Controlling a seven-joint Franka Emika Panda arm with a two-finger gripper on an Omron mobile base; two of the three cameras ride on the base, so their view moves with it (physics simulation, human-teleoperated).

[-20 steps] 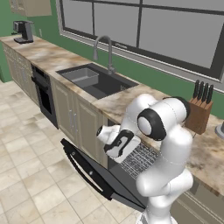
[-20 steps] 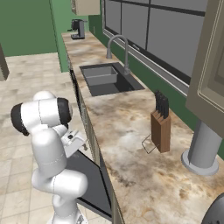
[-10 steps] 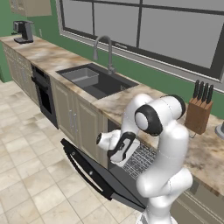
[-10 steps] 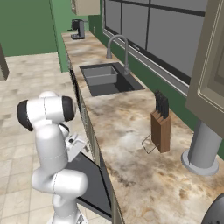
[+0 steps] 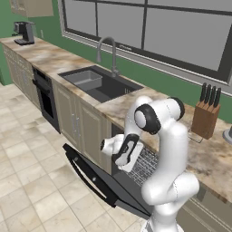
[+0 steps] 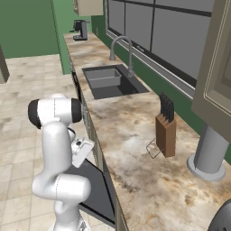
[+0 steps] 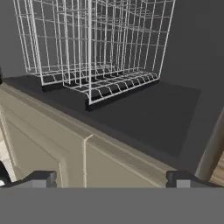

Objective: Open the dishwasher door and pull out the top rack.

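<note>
Dishwasher door dropped open and lying nearly flat, running from about 9 o'clock toward 5 o'clock in the left base view, black bar handle along its outer edge. Seen again from the right base view as a dark panel at 6 o'clock, beside the arm's base.

Top rack fills the upper half of the hand view — thin silvery wire grid, boxy, sitting inside the dark cavity above a second wire basket's front edge. Cannot tell from the hand view how far out it sits. In the left base view a patch of wire grid shows just right of the hand, at roughly 4 o'clock from it, above the open door.

Gripper spread wide, fingertips far apart at 7 and 5 o'clock of the hand view, nothing between them, facing the beige cabinet front below the rack. Hand hangs over the open door, near centre of the left base view.

Sink at 11 o'clock on the marbled counter; knife block at 3 o'clock.
</note>
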